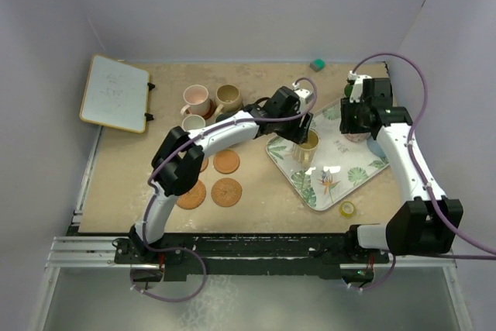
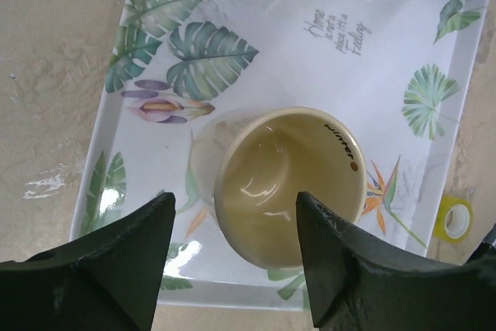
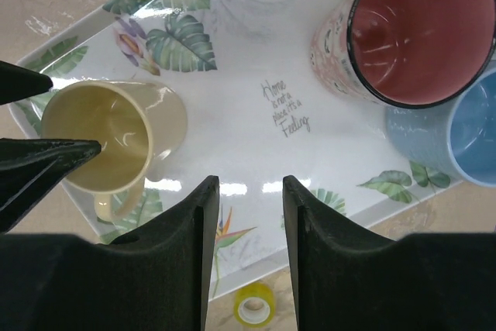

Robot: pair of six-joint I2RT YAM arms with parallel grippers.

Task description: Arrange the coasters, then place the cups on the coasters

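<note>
While upright on tray (image 2: 310, 75), pale yellow mug (image 2: 263, 191), glossy inside

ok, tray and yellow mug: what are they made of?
Yellow mug: looks like glazed ceramic, given the glossy highlights inside and the thick rim.
Tray: probably melamine or plastic with a gloss finish. It shows sharp light reflections over printed leaves and has a thin raised rim.

Yellow mug (image 2: 287, 184) upright on tray (image 2: 271, 60) with red mug (image 3: 418, 29), blue mug (image 3: 465, 133); coasters (image 1: 227, 191) flat on table (image 1: 263, 203).

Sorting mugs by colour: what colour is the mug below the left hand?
The mug is yellow; left wrist view.
</note>
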